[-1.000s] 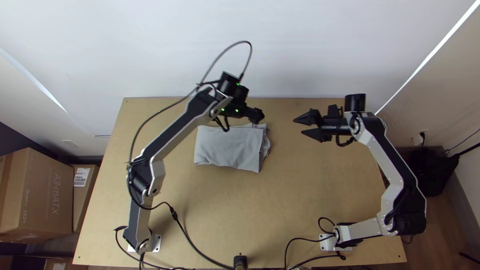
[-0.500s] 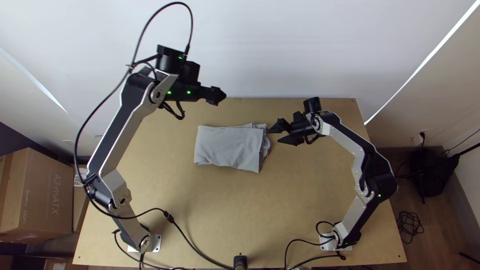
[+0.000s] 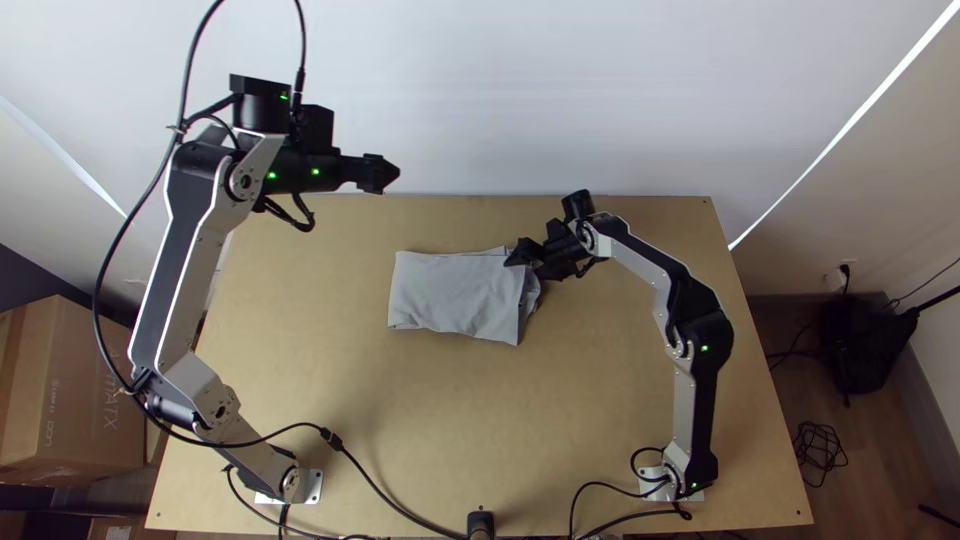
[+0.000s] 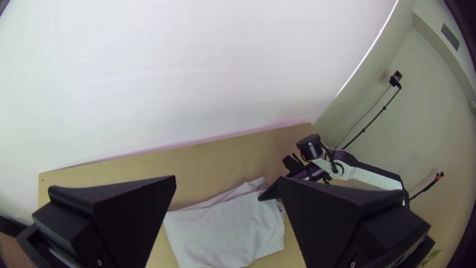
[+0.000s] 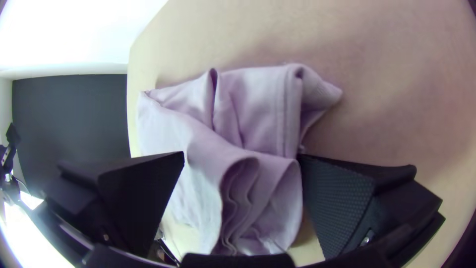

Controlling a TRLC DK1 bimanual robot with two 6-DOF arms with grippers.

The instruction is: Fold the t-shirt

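1. The grey t-shirt (image 3: pixel 450 295) lies on the farther half of the table (image 3: pixel 420 420), folded in a flat bundle, rather smooth; its right end is uneven, with loose, wavy layers.
2. At this end is the right gripper (image 3: pixel 522 268), its fingers wide apart, with cloth layers between them.
3. The left gripper (image 3: pixel 384 174) is raised farther back, its fingers apart.
4. The table is light wood; behind it stands a white wall (image 3: pixel 600 90).
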